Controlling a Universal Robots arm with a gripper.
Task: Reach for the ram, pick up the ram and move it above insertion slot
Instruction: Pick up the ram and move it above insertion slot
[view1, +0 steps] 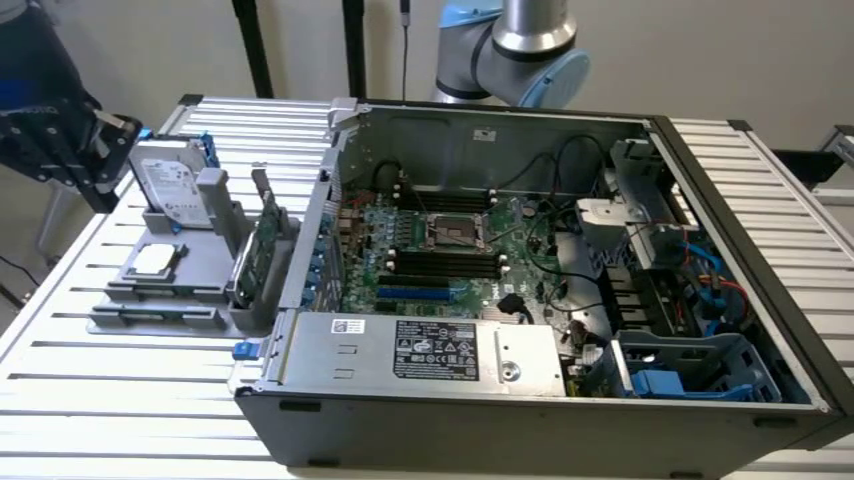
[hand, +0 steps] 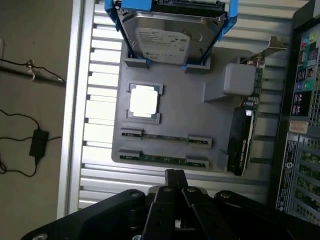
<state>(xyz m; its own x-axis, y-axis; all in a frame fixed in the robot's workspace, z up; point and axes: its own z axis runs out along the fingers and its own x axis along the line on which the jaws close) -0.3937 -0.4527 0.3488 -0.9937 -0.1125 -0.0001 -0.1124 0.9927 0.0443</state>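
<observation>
Slatted worktop (hand: 100, 107) carries a grey tray (hand: 190, 115); the ram (hand: 164, 159) sits edge-up in the slot nearest the fingers (hand: 171, 177), which hover apart, pressed together, empty. Likely light, stiff, fragile: pinch mid-length across its faces.

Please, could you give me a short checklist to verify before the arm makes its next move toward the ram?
1. Is the thin green ram stick standing edge-up in the grey plastic holder: ok.
2. Is the black gripper open for a grasp: not ok, shut.
3. Gripper carrying nothing: ok.
4. Space between gripper and ram stick free: ok.
5. Are the black memory slots on the green motherboard empty: ok.
</observation>
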